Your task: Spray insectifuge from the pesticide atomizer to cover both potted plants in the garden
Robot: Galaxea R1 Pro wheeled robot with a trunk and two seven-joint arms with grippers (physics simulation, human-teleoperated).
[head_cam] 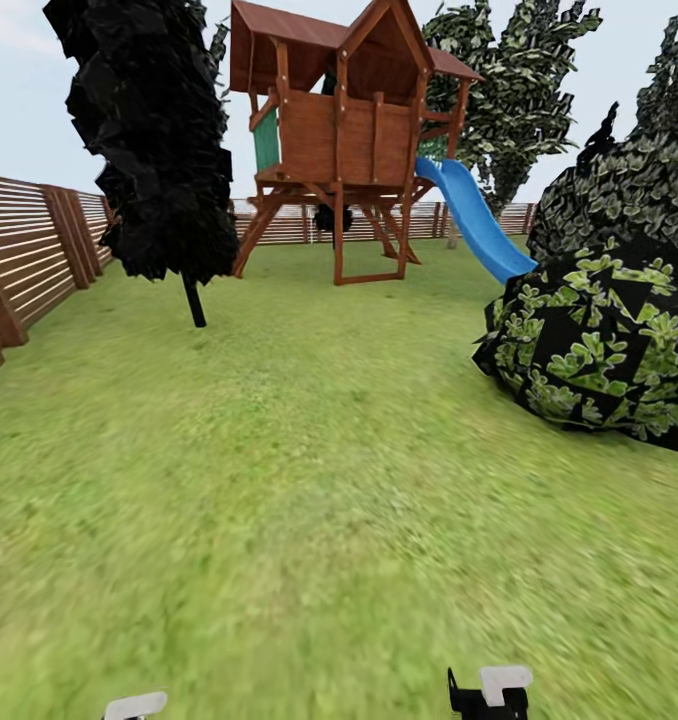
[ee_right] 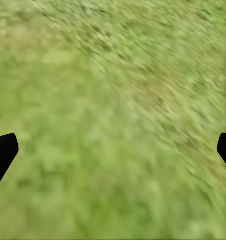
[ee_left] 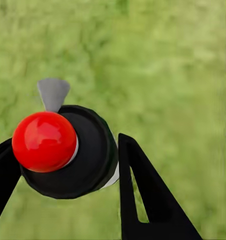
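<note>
the pesticide atomizer (ee_left: 68, 152) sits clamped between the left gripper (ee_left: 60, 165) jaws, seen end-on in the left wrist view: a dark round body with a red cap and a small grey nozzle, held above the lawn (head_cam: 309, 480). the right gripper (ee_right: 113, 150) jaws stand wide apart with nothing between them, over blurred grass. ahead in the head view are a wooden playhouse (head_cam: 344, 130) with a blue slide (head_cam: 474, 220), a dark tree (head_cam: 159, 150), a big leafy bush (head_cam: 599, 350) and a slat fence (head_cam: 29, 250). the step in hand looks like finding the plants: turn the base slowly, keep the bottle steady and its nozzle facing outward, and don't spray until a low rosette is close in front.
</note>
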